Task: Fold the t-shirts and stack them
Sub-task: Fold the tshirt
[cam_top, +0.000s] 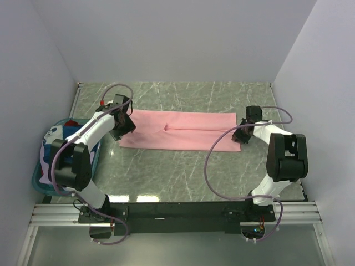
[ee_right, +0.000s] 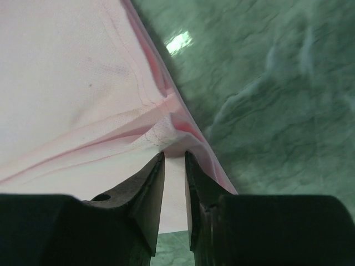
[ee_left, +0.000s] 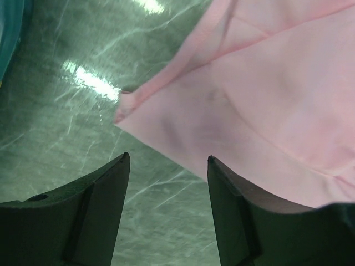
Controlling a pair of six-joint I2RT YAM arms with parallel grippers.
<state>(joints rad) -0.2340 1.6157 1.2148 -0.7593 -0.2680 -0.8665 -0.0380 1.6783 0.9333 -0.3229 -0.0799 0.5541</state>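
A light pink t-shirt [cam_top: 183, 130] lies as a long flat band across the middle of the table. My left gripper [cam_top: 124, 126] hovers at its left end, open. In the left wrist view the left gripper [ee_left: 169, 158] has bare table between its fingers, and the pink t-shirt [ee_left: 266, 100] starts by the right finger. My right gripper [cam_top: 242, 134] is at the shirt's right end. In the right wrist view the right gripper [ee_right: 175, 154] has narrow jaws pinching a raised fold of the pink t-shirt [ee_right: 72, 83]. Other t-shirts [cam_top: 60, 137], blue, white and red, are bunched in the basket.
A teal plastic basket [cam_top: 36, 182] sits at the table's left edge beside the left arm; its rim [ee_left: 8, 33] shows in the left wrist view. White walls close in the table on three sides. The green marbled tabletop [cam_top: 177, 172] lies bare in front of the shirt.
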